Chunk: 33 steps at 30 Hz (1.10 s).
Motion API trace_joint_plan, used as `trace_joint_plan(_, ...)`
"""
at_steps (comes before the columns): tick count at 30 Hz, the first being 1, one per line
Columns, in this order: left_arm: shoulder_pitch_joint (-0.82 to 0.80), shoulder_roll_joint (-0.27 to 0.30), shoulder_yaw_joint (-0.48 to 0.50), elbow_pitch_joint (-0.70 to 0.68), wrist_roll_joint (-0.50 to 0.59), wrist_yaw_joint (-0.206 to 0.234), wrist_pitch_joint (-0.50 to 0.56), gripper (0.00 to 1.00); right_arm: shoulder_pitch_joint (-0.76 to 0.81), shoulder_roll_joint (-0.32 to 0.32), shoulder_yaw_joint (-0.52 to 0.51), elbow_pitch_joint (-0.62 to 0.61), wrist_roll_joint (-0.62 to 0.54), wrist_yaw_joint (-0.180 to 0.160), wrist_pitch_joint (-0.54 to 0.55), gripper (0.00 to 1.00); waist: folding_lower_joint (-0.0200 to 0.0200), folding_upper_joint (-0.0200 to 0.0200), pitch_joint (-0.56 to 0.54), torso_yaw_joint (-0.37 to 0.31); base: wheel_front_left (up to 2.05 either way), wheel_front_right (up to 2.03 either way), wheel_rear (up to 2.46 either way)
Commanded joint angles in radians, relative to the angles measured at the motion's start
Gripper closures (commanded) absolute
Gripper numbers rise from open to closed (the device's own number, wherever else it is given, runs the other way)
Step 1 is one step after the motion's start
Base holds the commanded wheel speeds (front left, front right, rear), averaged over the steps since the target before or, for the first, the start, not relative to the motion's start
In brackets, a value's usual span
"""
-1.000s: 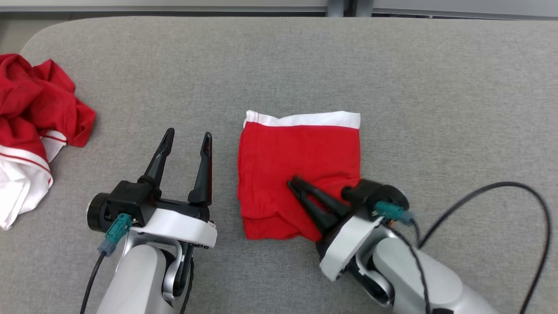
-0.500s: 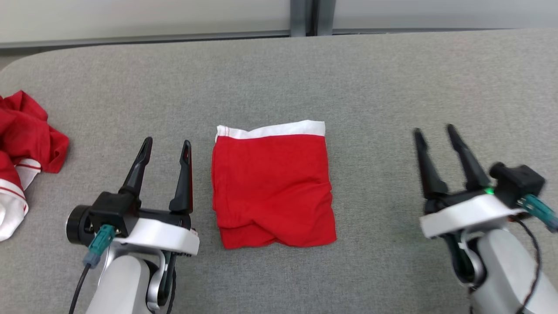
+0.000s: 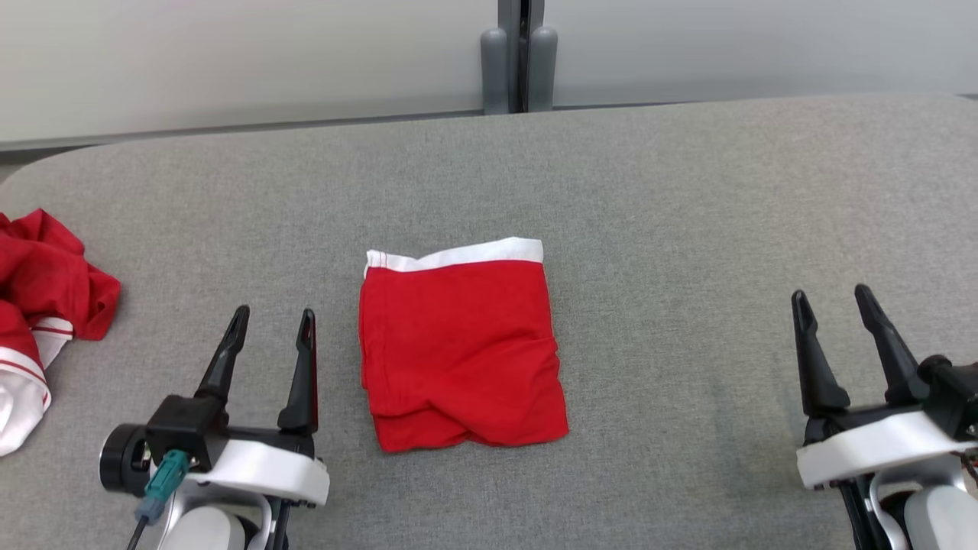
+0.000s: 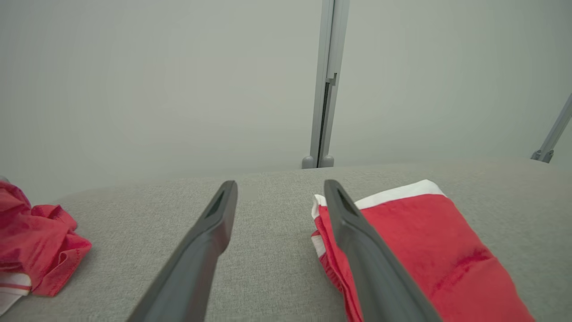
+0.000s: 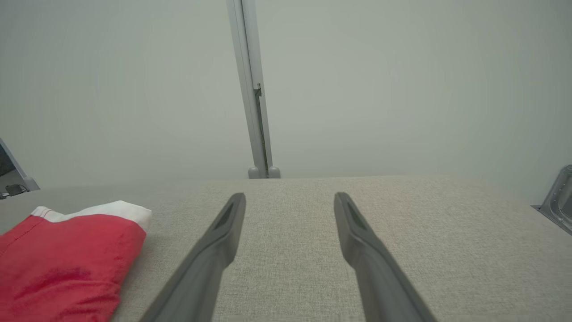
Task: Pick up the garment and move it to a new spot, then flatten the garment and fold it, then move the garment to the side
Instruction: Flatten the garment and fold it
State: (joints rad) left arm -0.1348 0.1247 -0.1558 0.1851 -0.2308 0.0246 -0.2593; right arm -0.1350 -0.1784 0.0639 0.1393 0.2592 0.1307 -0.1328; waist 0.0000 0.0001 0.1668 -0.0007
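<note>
The garment, red with a white waistband, lies folded into a compact, roughly square packet at the centre of the grey padded surface, waistband edge toward 12 o'clock and a rumpled, slightly bulging fold toward 6 o'clock. The left gripper hovers just beside the packet at about 8 o'clock of it, jaws apart and empty. The right gripper stands well apart at about 4 o'clock, also with its jaws spread and nothing between them. A loose heap of red and white clothing sits at the 9 o'clock edge of the head view. The folding looks done, so the likely step left is carrying the packet aside. The cloth looks thin, soft and light, with no stiffness of its own: lifted by one corner, it would probably sag and let the layers fall open. A safer hold seems to be a pinch through all the layers at once, one gripper on the 9 o'clock edge and the other on the 3 o'clock edge, or else a slide across the surface. The felt-like covering may drag on the bottom layer, so a low lift seems wiser than a push.
</note>
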Motion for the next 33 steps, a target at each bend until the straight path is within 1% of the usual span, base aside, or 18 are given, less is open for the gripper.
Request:
trace_joint_plan(1, 0.018, 0.009, 0.004, -0.006, -0.006, 0.006, 0.003, 0.00, 0.028, 0.001, -0.007, -0.027, -0.006, 0.000, 0.015, 0.00, 0.0000, -0.0001, -0.017, -0.003, 0.00, 0.00, 0.00)
trace_joint_plan(6, 0.064, 0.015, 0.006, -0.014, -0.015, 0.013, 0.016, 0.00, 0.089, 0.013, -0.016, -0.087, -0.015, 0.000, 0.051, 0.00, 0.0000, -0.0001, -0.053, -0.004, 0.00, 0.00, 0.00)
trace_joint_plan(9, 0.093, 0.015, 0.010, -0.020, -0.019, 0.025, 0.021, 0.00, 0.122, 0.020, -0.017, -0.113, -0.017, 0.000, 0.066, 0.00, 0.0000, -0.0001, -0.079, -0.004, 0.00, 0.00, 0.00)
trace_joint_plan(13, 0.130, 0.015, 0.015, -0.029, -0.024, 0.043, 0.027, 0.00, 0.160, 0.027, -0.024, -0.135, -0.016, 0.000, 0.082, 0.00, 0.0000, -0.0001, -0.110, -0.001, 0.00, 0.00, 0.00)
trace_joint_plan(19, 0.168, 0.015, 0.019, -0.041, -0.035, 0.058, 0.034, 0.00, 0.202, 0.035, -0.032, -0.156, -0.021, 0.000, 0.105, 0.00, 0.0000, -0.0001, -0.145, 0.003, 0.00, 0.00, 0.00)
trace_joint_plan(25, 0.198, 0.022, 0.022, -0.057, -0.043, 0.063, 0.042, 0.00, 0.237, 0.040, -0.039, -0.180, -0.024, 0.000, 0.124, 0.00, 0.0000, -0.0001, -0.167, 0.005, 0.00, 0.00, 0.00)
trace_joint_plan(33, 0.206, 0.029, 0.020, -0.069, -0.052, 0.067, 0.051, 0.00, 0.251, 0.049, -0.048, -0.202, -0.031, 0.000, 0.140, 0.00, 0.0000, -0.0001, -0.170, 0.007, 0.00, 0.00, 0.00)
